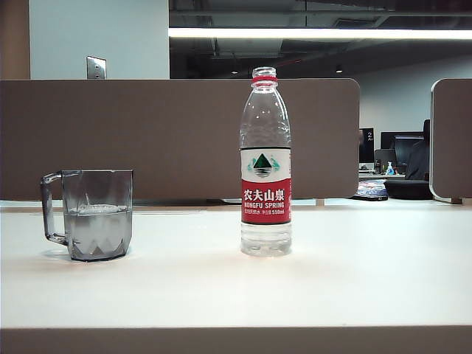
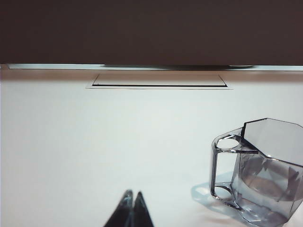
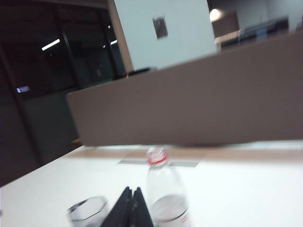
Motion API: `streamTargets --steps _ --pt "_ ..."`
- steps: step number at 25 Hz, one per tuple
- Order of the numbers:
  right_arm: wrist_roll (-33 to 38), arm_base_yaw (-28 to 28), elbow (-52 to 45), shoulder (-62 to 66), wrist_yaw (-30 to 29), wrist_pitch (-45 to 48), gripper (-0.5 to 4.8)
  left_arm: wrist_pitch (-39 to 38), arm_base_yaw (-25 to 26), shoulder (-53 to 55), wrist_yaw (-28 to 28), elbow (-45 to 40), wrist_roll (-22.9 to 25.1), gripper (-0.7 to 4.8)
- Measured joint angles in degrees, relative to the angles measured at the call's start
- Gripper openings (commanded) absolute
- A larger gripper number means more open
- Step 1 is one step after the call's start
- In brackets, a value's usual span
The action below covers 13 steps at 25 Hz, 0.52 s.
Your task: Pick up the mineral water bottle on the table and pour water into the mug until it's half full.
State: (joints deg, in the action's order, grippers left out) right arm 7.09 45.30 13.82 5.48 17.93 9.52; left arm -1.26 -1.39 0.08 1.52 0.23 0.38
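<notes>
Though neither arm shows from across the table, each wrist view gives its own fingertips: the left gripper (image 2: 132,210) has its two dark fingers pressed together on nothing, low over the bare table (image 2: 94,151), with the mug (image 2: 265,175) just off to one side. The right gripper (image 3: 131,208) is likewise closed and empty, its tips meeting in a point with the mineral water bottle (image 3: 163,198) and the mug's rim (image 3: 87,208) beyond it; that picture is blurred, so I can't say how near it is.

From the room, the mineral water bottle (image 1: 265,162) stands upright and uncapped near the middle of the table (image 1: 332,280), well apart from the mug (image 1: 96,214) on the left, handle turned outward. Water (image 1: 97,230) sits roughly halfway up the mug, so the pour looks done to me; the bottle holds only a little at its base.

I'd judge the bottle now light, thin-walled and easy to crush or tip. Taking it at the labelled waist, squeezing gently, seems safest. The faceted mug looks stiff, smooth plastic.
</notes>
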Motion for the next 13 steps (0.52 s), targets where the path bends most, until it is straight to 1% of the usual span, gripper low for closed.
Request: streamTargets --steps 1,3,4,9,11,13 --pt "-1.4 -1.2 -0.3 -1.1 -0.2 0.1 -0.06 0.0 0.0 0.0 0.0 0.0 0.0 -0.05" --pt "-3.4 -10.4 -2.1 -1.9 -5.2 1.6 -0.06 0.0 0.0 0.0 0.0 0.0 0.0 -0.05" --pt "-3.3 -18.3 -4.3 -1.8 -11.0 1.0 -0.06 0.0 0.0 0.0 0.0 0.0 0.0 -0.05" --pt "0.0 -36.1 -8.0 -1.6 -27.9 -0.2 -0.06 0.0 0.0 0.0 0.0 0.0 0.0 -0.05" --pt "1.1 -41.7 -9.1 -1.8 -31.1 0.0 -0.06 0.0 0.0 0.0 0.0 0.0 0.0 -0.05" --pt "1.4 -45.0 -10.3 -2.4 -31.9 0.0 -0.06 0.0 0.0 0.0 0.0 0.0 0.0 -0.05"
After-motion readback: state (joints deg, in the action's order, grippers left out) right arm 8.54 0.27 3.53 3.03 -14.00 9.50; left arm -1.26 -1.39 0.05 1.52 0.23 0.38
